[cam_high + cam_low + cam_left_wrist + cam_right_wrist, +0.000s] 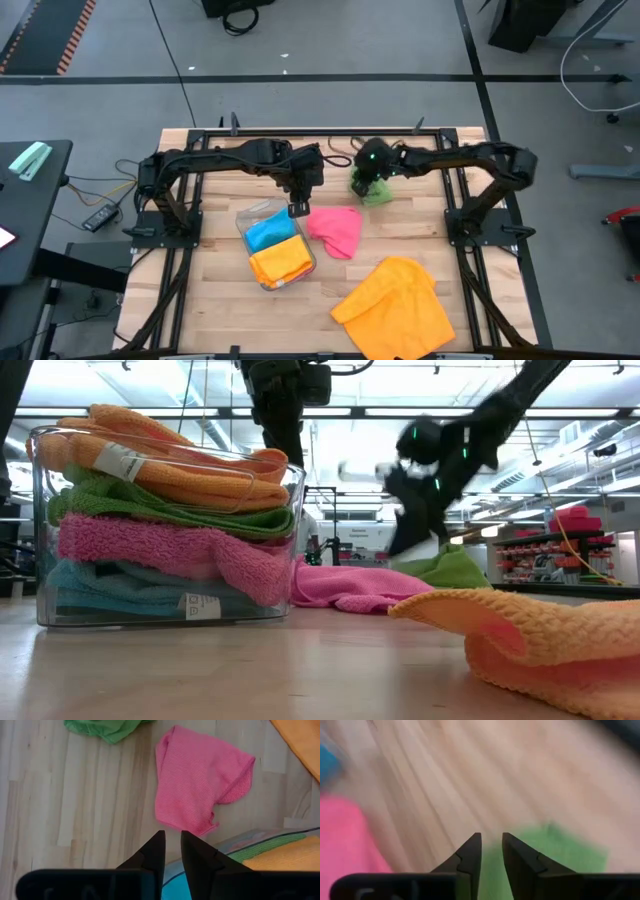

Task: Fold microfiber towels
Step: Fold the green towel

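Note:
A crumpled green towel lies on the table toward the far edge. My right gripper hangs slanting down right over it, with a narrow gap between its fingers. A pink towel lies bunched in the middle, and an orange towel is spread loosely near the front edge. My left gripper hovers above the clear tray's far corner, its fingers slightly apart and empty. It looks across at the pink towel. My right gripper comes at the green towel slanting from above. I cannot tell whether its fingertips touch the cloth; blur in the right wrist view hides the meeting place.
The clear tray stands left of centre. Folded orange, green, pink and blue towels are stacked in it. Bare wood lies between the pink towel and the orange towel, and along the table's left side.

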Robot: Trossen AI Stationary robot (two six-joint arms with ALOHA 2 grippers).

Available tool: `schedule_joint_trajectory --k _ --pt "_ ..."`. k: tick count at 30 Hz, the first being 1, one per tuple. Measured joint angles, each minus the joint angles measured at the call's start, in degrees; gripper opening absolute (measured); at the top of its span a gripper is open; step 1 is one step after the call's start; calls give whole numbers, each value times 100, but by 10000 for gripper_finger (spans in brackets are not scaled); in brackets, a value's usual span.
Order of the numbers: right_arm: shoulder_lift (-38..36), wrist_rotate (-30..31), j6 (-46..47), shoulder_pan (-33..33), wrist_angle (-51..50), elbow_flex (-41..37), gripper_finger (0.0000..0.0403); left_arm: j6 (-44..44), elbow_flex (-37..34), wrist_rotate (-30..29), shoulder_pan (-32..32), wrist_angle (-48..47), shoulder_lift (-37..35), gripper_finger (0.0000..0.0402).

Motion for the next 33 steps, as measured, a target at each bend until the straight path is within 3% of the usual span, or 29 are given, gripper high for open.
schedule_joint_trajectory --k 5,10,18,23,33 --pt "-608 208 -109 24 92 101 79 0 0 -1 0 -21 0 66" --pt "-556 295 -629 35 -52 -107 86 21 0 -1 0 -20 0 60" --pt "-17 -132 -287 -40 -116 -41 152 26 0 -1 0 -16 0 63" --pt "48 -472 -573 191 -383 -28 189 7 0 1 0 -27 0 61" --pt "131 605 -1609 954 -758 17 222 33 0 -1 2 -25 0 58"
